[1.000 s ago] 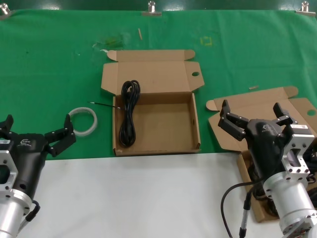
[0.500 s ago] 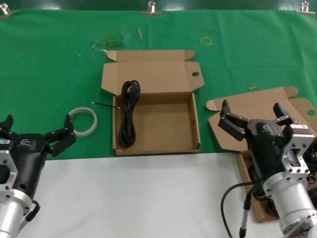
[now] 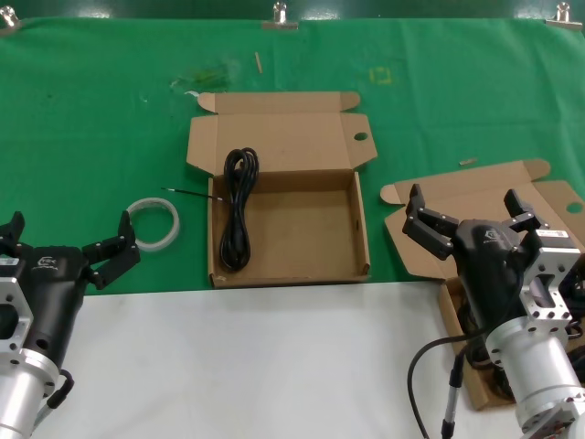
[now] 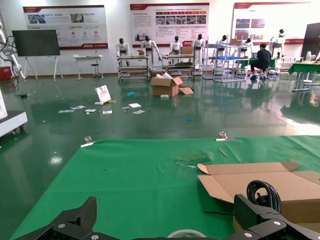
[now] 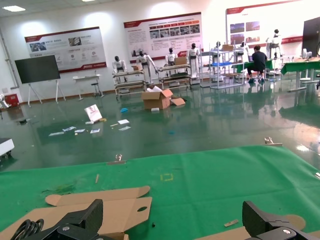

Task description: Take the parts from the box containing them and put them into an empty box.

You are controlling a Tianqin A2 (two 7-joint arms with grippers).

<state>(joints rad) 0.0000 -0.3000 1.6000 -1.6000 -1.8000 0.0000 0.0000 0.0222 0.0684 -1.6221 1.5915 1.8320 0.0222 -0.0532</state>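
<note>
Nothing has moved: both end effectors, left (image 3: 66, 245) and right (image 3: 472, 212), hover wide and empty; 1 cable bundle (image 3: 238, 208) lies in the square box (image 3: 289, 272), more transfers seemingly pending

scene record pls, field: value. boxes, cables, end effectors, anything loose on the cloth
centre box: open, lid back, on the green cloth
cable in centre box: one black bundle, along the box's left wall
right box: open, mostly hidden behind right arm; contents cannot be read
left end effector: open, empty, raised near the white ring
right end effector: open, empty, raised over the right box
white ring: flat on the cloth, left of the centre box
</note>
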